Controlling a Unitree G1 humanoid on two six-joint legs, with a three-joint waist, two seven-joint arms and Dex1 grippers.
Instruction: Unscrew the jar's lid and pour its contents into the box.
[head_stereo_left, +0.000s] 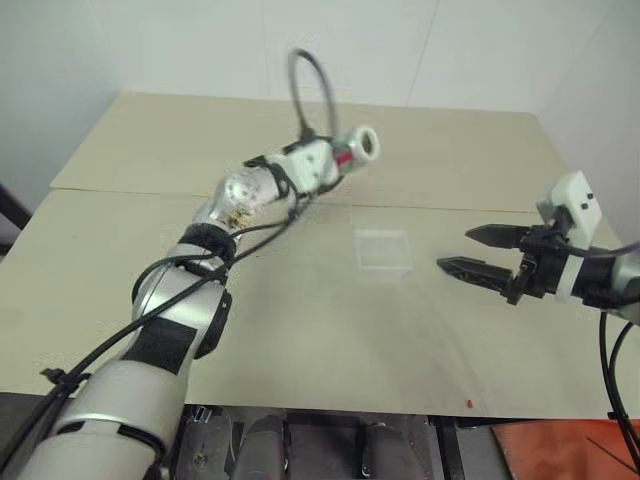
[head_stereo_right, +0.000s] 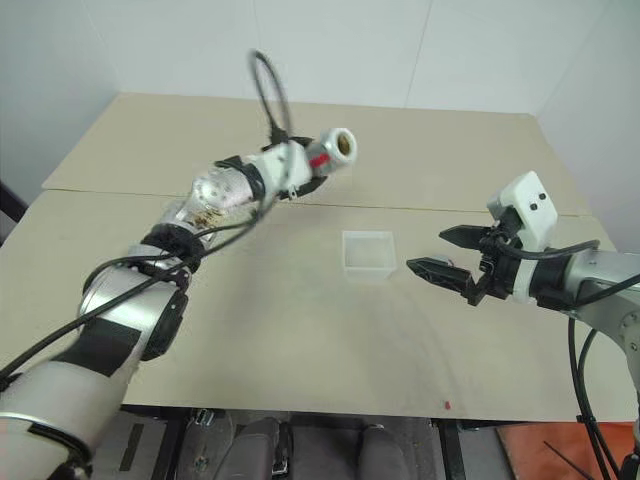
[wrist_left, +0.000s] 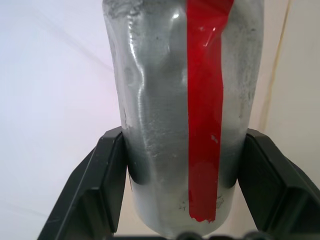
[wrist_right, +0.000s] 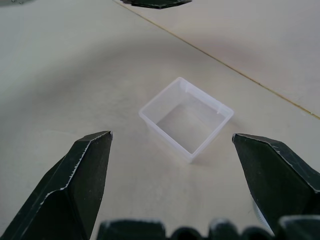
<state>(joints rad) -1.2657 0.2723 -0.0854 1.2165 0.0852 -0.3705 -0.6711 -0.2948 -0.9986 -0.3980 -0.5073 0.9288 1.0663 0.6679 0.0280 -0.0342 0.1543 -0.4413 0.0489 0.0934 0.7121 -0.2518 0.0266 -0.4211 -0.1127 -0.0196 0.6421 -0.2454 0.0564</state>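
Up close, jar (wrist_left: 185, 115) red stripe; box (wrist_right: 186, 118) empty.

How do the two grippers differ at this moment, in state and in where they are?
The left gripper is shut on the jar, raised above the table; the right gripper is open and empty. The left sits beyond the box, holding the jar roughly level with its mouth open; the right hovers beside the box, pointing at it. Both have two black fingers.
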